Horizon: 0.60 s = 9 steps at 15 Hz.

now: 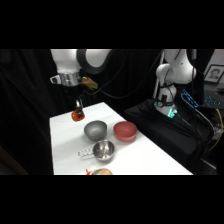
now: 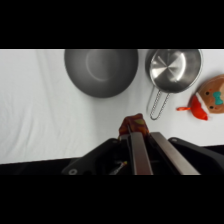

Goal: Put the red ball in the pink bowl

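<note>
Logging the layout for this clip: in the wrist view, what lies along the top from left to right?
Grey bowl → steel cup, its wire handle pointing toward the camera → an orange and red toy at the right edge. The red ball sits lower, at the pincer, so it is left out of the row.

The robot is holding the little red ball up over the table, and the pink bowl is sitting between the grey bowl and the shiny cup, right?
Not quite. The gripper does hold the red ball above the table, but the side view shows the pink bowl to the right of the grey bowl, not between it and the steel cup. The cup sits in front of the grey bowl.
</note>
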Motion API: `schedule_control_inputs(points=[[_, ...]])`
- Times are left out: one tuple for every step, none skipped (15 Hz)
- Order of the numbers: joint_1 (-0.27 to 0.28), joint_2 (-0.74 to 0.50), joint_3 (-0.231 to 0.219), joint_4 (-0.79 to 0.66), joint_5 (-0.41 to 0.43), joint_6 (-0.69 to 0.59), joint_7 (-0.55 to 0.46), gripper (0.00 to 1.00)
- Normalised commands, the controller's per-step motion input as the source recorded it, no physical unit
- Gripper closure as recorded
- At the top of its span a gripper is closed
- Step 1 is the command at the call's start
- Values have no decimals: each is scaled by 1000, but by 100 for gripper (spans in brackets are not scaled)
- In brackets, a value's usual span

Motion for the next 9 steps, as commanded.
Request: schedule_control_inputs(points=[[120, -656, -26, -808, -69, 181, 98, 95], [123, -621, -25, -776, -79, 200, 131, 95], [125, -595, -20, -745, -94, 214, 151, 95], [128, -591, -16, -741, -115, 242, 180, 95], [121, -583, -11, -727, -122, 256, 190, 95], [110, -565, -6, -697, -124, 256, 183, 95], [97, -556, -4, -698, -128, 267, 188, 95], [85, -543, 0, -690, -120, 266, 186, 95], [78, -534, 6, -687, -115, 274, 183, 95]])
